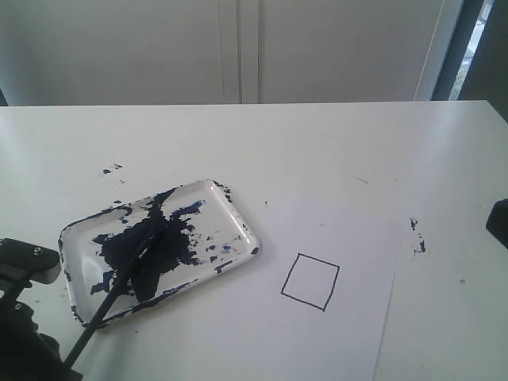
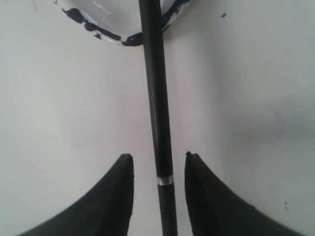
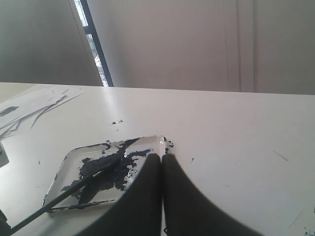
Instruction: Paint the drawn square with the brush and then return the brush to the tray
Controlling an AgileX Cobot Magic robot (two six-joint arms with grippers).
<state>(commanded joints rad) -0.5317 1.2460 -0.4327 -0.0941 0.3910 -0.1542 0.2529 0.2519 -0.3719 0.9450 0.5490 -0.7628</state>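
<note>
Close the left end effector (image 2: 158,156), open and empty astride the brush (image 2: 153,88) handle, squarely before lifting. Raise slowly from the tray (image 1: 226,210), tip lying in its paint (image 1: 151,248), handle overhanging the rim. Keep the right end effector (image 3: 162,157) shut, empty, clear.

Three cameras, one white counter (image 1: 317,151).
The outside camera looks down at a slant across part of the counter. The left wrist camera looks straight down, very close to the brush (image 2: 155,98). The right wrist camera looks low across the counter. All three see the tray (image 1: 240,218).
</note>
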